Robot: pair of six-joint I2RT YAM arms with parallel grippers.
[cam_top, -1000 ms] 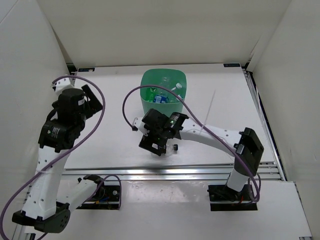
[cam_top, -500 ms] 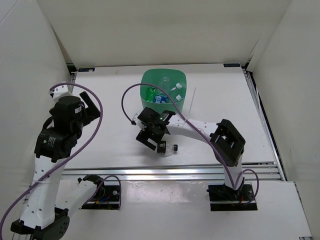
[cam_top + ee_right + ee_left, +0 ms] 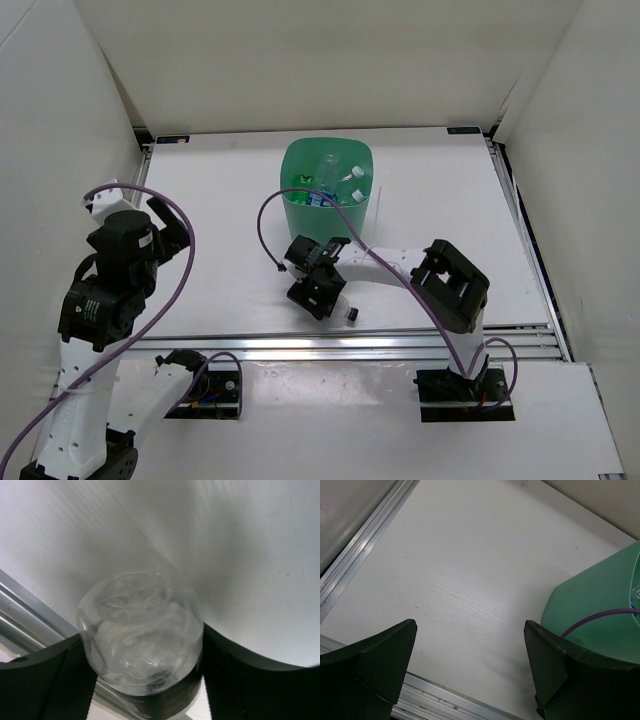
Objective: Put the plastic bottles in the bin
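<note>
A short clear bottle (image 3: 343,309) with a black label lies on the table close to the front rail. My right gripper (image 3: 322,297) is down over it. In the right wrist view the bottle's clear base (image 3: 142,635) fills the gap, and both dark fingers of the right gripper (image 3: 144,645) flank its sides, but it is still closing on the bottle. The green bin (image 3: 296,213) stands at the back centre with several bottles (image 3: 328,190) inside. My left gripper (image 3: 170,228) hangs open over bare table at the left; the left wrist view shows its jaws (image 3: 470,665) wide apart, the bin's wall (image 3: 600,600) at the right.
The aluminium front rail (image 3: 300,343) runs just beyond the short bottle and shows in both wrist views (image 3: 25,615) (image 3: 445,700). A purple cable (image 3: 275,215) loops from the right arm near the bin. White walls close in the table on three sides.
My right gripper came down and toward the front rail over the short bottle, and its jaws began to close on it. The left arm drew back to the left and stayed open.
</note>
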